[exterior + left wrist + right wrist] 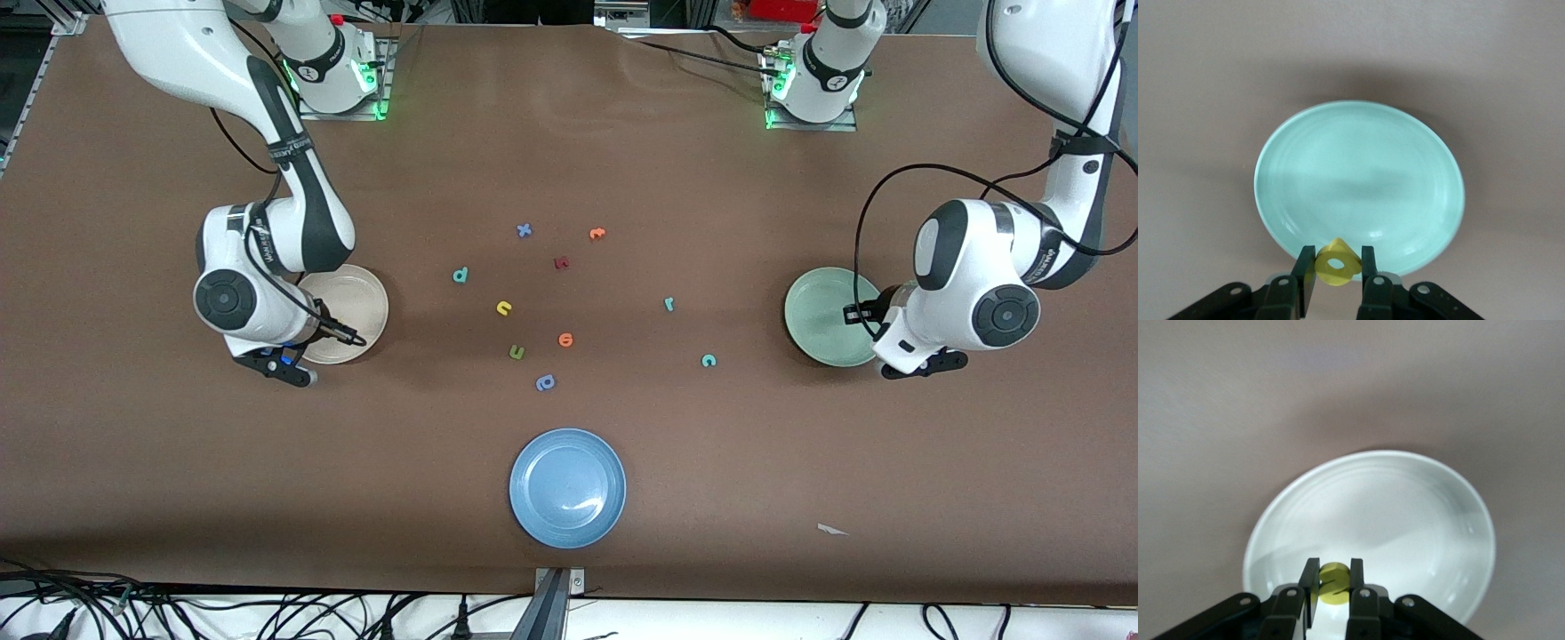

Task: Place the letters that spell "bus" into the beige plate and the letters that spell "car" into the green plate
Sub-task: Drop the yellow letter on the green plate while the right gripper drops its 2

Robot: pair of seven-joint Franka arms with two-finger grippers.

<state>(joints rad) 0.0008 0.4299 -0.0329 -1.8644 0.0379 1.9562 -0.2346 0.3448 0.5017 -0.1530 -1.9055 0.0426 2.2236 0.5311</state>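
Left claw [1335,265] clamps a yellow "a" [1336,263] above the green plate [1358,147]; right claw [1335,581] clamps a yellow "s" [1333,582] above the beige plate [1405,513]

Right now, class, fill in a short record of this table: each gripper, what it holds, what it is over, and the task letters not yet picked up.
left gripper: shut on yellow "a", over green plate
right gripper: shut on yellow "s", over beige plate
letters on the table: teal "b", yellow "u", teal "r", teal "c"
blue plate: nearest the front camera
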